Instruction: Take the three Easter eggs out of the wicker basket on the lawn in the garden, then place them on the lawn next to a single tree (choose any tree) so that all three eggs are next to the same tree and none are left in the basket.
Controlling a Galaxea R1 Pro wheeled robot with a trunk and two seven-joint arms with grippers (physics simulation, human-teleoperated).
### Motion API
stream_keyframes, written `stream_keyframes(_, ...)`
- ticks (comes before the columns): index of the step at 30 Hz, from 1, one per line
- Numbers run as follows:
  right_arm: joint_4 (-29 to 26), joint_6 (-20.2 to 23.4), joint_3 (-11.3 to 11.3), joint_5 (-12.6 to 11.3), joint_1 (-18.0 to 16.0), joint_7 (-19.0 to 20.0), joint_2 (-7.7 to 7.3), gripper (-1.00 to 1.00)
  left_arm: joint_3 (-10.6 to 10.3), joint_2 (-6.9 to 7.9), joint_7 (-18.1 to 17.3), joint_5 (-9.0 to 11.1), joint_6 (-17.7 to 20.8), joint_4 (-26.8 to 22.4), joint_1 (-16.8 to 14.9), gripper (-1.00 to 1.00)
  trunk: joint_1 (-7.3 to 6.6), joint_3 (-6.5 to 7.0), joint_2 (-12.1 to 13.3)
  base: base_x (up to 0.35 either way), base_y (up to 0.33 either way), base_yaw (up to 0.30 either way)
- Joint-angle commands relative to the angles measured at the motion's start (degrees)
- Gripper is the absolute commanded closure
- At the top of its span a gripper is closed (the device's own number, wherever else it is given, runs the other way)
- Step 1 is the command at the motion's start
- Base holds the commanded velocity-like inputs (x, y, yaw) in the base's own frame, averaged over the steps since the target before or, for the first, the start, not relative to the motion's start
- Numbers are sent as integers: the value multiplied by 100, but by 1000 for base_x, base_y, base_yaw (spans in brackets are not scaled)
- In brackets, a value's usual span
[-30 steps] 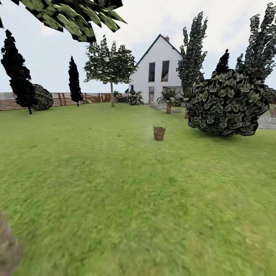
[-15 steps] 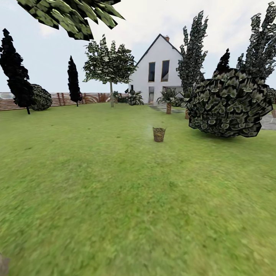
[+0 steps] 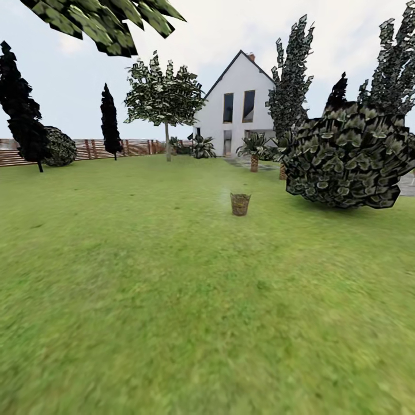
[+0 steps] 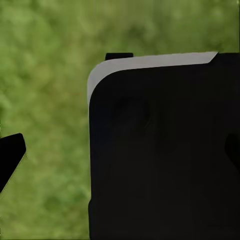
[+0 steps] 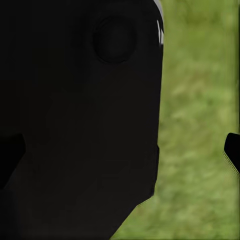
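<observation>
The wicker basket (image 3: 240,203) stands upright on the lawn (image 3: 173,300), some way ahead and slightly right of the middle of the head view. Its inside is not visible from here, so the Easter eggs are hidden. Blocky green leaves of a tree (image 3: 101,20) overhang the top left corner; its trunk is out of view. In the left wrist view my left gripper (image 4: 120,155) hangs open over grass, a black fingertip (image 4: 10,156) at the picture's edge. My right gripper (image 5: 120,152) is open too, with one fingertip (image 5: 232,152) against the grass. A black part of the robot stands behind each.
A large dark bush (image 3: 346,155) sits right of the basket. A thin-trunked tree (image 3: 166,98) and black conifers (image 3: 23,109) stand before the brown slat fence (image 3: 86,148). A white house (image 3: 239,104) is behind. Open grass lies between me and the basket.
The whole head view has crept forward. The grey-brown trunk at the bottom left corner has slid out of the picture. The basket sits a little lower in the frame.
</observation>
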Motion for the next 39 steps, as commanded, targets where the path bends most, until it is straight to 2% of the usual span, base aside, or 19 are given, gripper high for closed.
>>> stream_keyframes(1,3,-2,-1,-5,-2,7,-2,-100,1,0,4,-7,-21,6,-3,-100,3,-5,-2,336,0,0)
stream_keyframes(21,4,1,12,8,-2,7,-6,-100,1,0,7,-7,-22,6,-3,-100,3,-4,-2,336,0,-2)
stream_keyframes(28,8,-1,19,32,-2,7,-5,-100,1,0,7,-7,-22,6,-3,-100,3,11,-2,337,0,-161)
stream_keyframes(39,-2,3,20,36,-2,7,6,-100,1,0,6,-7,-22,6,-3,-100,3,15,-2,338,17,-24)
